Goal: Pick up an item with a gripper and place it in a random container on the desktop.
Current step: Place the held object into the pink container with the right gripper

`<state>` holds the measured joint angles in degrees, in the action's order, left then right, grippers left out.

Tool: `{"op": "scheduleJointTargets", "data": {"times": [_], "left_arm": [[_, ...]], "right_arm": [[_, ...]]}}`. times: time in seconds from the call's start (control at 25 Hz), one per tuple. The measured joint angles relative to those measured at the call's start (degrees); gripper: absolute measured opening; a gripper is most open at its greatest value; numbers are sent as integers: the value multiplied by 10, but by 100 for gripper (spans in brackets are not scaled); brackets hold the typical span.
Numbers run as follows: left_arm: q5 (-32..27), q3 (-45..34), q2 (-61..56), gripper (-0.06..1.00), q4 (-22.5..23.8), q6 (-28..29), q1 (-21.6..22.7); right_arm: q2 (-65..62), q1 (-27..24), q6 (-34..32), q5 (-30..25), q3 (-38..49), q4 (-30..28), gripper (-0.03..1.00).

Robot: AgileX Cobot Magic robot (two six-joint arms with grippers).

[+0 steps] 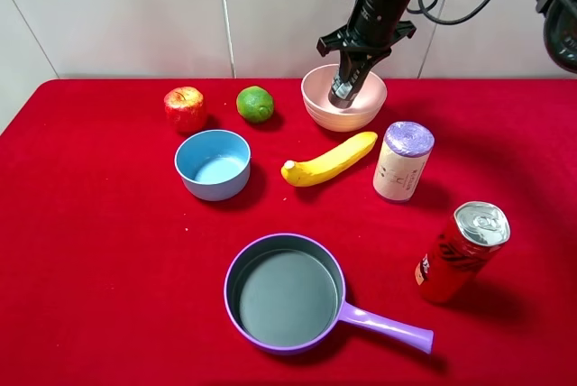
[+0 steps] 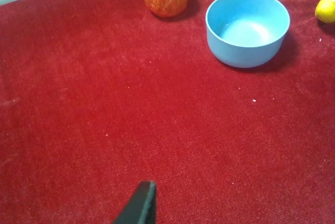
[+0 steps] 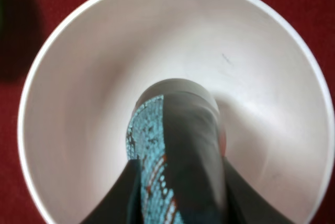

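My right gripper (image 1: 344, 88) reaches down from a black arm into the pale pink bowl (image 1: 315, 108) at the back of the red desktop (image 1: 90, 251). It is shut on the dark tube-shaped item (image 1: 341, 96), whose lower end is inside the bowl. In the right wrist view the item (image 3: 180, 130), dark with teal and red print, sits between the two fingers of the gripper (image 3: 178, 203) and points at the floor of the bowl (image 3: 78, 103). Only one black fingertip (image 2: 141, 205) of my left gripper shows, above bare red cloth.
A red apple (image 1: 185, 108), a lime (image 1: 255, 104) and a light blue bowl (image 1: 213, 163) lie left of the pink bowl. A banana (image 1: 329, 160), a pale cylinder with a purple lid (image 1: 403, 161), a red can (image 1: 462, 252) and a purple-handled pan (image 1: 287, 291) lie in front.
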<state>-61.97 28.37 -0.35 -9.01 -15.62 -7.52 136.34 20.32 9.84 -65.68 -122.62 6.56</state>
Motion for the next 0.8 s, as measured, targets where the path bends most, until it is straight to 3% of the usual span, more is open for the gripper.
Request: {"op": "scheduleJointTargets", "data": {"times": [0.8], "left_arm": [[0, 0, 0, 99, 0, 0, 0]], "right_arm": [[4, -2, 0, 9, 0, -13, 20]]}}
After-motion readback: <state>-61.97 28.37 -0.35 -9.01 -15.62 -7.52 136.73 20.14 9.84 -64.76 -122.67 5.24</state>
